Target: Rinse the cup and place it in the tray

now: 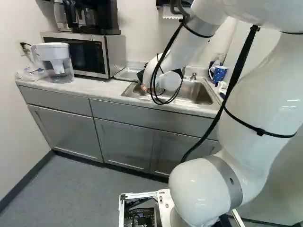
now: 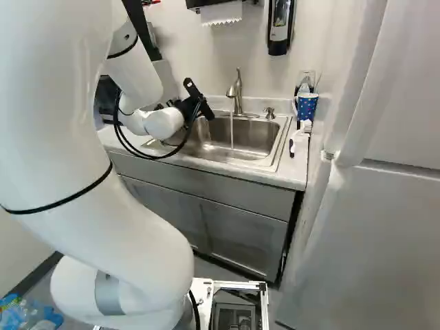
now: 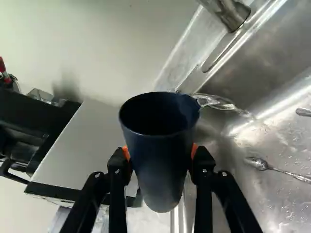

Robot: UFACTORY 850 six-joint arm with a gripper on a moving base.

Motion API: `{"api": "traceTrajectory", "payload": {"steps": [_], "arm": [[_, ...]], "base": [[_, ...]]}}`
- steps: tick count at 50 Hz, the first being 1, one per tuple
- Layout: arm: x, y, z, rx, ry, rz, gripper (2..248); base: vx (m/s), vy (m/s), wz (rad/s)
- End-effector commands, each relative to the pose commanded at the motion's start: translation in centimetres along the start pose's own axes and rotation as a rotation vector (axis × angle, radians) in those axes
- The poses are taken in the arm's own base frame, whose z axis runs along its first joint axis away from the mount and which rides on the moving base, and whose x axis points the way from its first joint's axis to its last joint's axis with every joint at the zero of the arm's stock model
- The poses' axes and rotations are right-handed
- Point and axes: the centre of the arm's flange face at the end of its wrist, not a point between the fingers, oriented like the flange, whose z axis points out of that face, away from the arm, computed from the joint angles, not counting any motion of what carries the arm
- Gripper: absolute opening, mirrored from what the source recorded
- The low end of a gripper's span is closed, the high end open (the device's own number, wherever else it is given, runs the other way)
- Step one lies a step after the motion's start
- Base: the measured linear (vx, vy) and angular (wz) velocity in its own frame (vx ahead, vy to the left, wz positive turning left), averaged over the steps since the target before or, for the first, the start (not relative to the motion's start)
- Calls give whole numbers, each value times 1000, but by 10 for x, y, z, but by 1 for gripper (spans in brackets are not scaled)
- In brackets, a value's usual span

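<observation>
The dark blue cup seemed to be getting rinsed, gripped by the claw; next, water likely had to be tipped out.

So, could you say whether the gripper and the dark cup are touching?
Touching: the wrist view shows the gripper closed on the cup, orange pads against both sides.

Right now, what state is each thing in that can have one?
Dark cup, gripped, water streaming at its rim
End effector, shut on the dark cup
Faucet, running
Sink, wet inside
Spoon, lying in the sink
Microwave, door closed
Cabinet doors, closed
Pitcher, upright, lid on
Polka-dot cup, upright
</observation>
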Motion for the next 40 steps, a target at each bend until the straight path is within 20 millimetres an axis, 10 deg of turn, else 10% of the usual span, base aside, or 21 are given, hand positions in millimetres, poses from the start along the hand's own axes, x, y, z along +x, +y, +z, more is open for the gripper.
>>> {"api": "traceTrajectory", "payload": {"steps": [40], "arm": [[0,0,0,0,0,420,125]], "base": [[0,0,0]]}}
